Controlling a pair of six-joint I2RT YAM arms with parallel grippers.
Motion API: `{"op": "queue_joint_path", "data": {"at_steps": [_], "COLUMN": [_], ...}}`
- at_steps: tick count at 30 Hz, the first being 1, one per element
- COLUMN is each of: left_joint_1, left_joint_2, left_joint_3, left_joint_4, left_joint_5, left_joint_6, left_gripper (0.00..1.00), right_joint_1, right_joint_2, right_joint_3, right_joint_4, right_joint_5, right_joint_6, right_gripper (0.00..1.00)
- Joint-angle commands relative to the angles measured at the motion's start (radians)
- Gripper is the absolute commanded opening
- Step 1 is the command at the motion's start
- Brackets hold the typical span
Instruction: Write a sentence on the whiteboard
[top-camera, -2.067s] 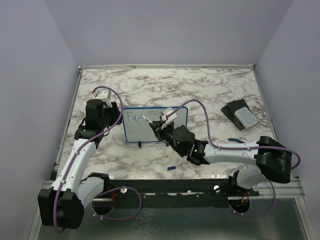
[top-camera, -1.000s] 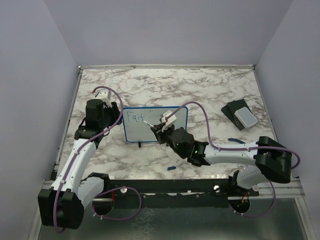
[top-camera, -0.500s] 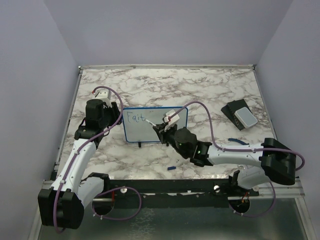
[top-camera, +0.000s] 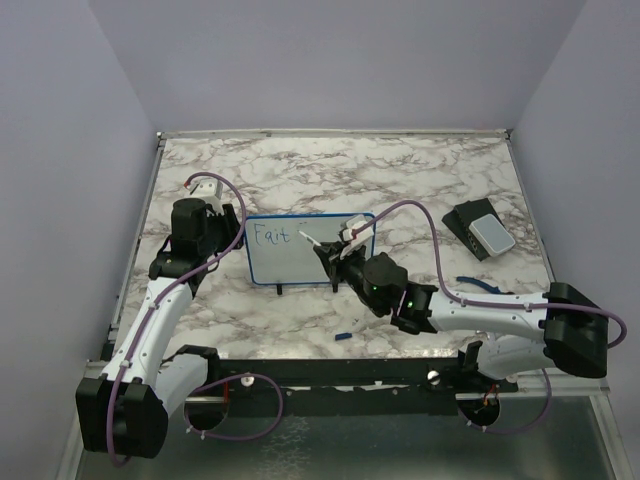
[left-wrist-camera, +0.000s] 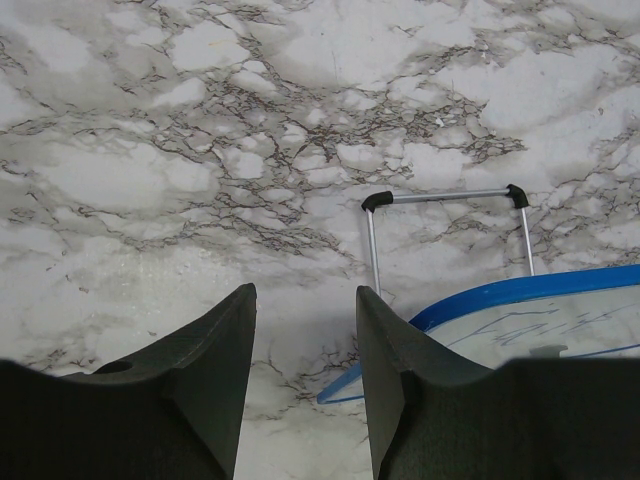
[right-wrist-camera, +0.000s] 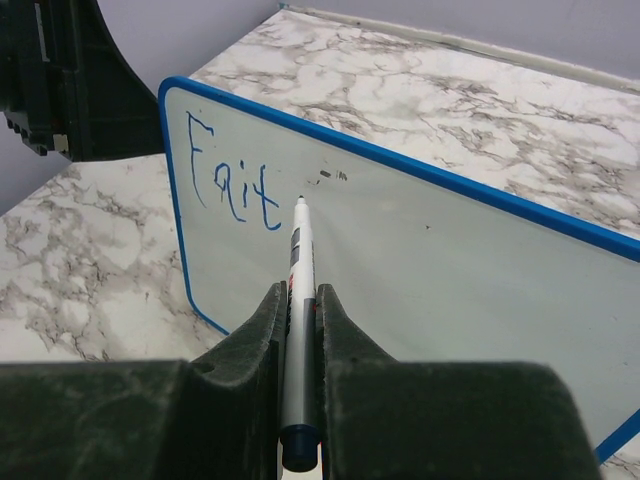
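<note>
The whiteboard (top-camera: 300, 265) stands upright at mid-table, blue-framed, on small black feet. Blue ink on its upper left reads "Fait" (top-camera: 270, 236), the sentence as it stands, also sharp in the right wrist view (right-wrist-camera: 232, 187). My right gripper (top-camera: 338, 257) is in front of the board, shut on a white marker (right-wrist-camera: 300, 262) with its tip just right of the "t". My left gripper (top-camera: 230, 222) is at the board's left edge. In the left wrist view its jaws (left-wrist-camera: 305, 297) stand apart, and the board's blue corner (left-wrist-camera: 345, 388) reaches into the gap beside the right finger.
A dark block with a pale grey pad (top-camera: 481, 232) lies at the right. A small blue cap (top-camera: 342, 336) rests near the front edge, and a blue piece (top-camera: 470, 281) lies by the right arm. A grey wire stand (left-wrist-camera: 445, 198) props the board. Walls enclose the table.
The writing has grown from "Fai" to "Fait". My right arm and the marker have shifted right along the board. The left arm has not moved.
</note>
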Motion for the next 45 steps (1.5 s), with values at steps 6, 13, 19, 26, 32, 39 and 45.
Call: {"op": "queue_joint_path", "data": {"at_steps": [6, 13, 19, 26, 32, 39, 45], "left_joint_1": [-0.006, -0.005, -0.005, -0.006, -0.006, -0.004, -0.005], "left_joint_2": [-0.018, -0.018, -0.018, -0.018, -0.019, -0.022, -0.023], "left_joint_3": [-0.012, -0.012, -0.013, -0.012, -0.013, -0.013, -0.013], "left_joint_4": [0.013, 0.013, 0.014, 0.013, 0.014, 0.013, 0.013], "left_joint_5": [0.033, 0.033, 0.033, 0.034, 0.035, 0.035, 0.035], "left_joint_6": [-0.003, -0.001, -0.001, -0.002, -0.002, -0.002, -0.002], "left_gripper": [0.46, 0.47, 0.47, 0.47, 0.47, 0.47, 0.47], "right_joint_1": [0.006, 0.007, 0.006, 0.006, 0.006, 0.005, 0.005], "right_joint_2": [0.034, 0.049, 0.071, 0.098, 0.107, 0.092, 0.087], "right_joint_3": [0.042, 0.063, 0.084, 0.089, 0.084, 0.051, 0.026], "right_joint_4": [0.036, 0.058, 0.063, 0.056, 0.038, 0.000, -0.030], "right_joint_5": [0.014, -0.005, -0.004, 0.016, 0.030, 0.032, 0.013], "right_joint_6": [-0.045, -0.059, -0.072, -0.068, -0.054, -0.007, 0.027], "right_gripper": [0.01, 0.01, 0.01, 0.01, 0.01, 0.01, 0.01]}}
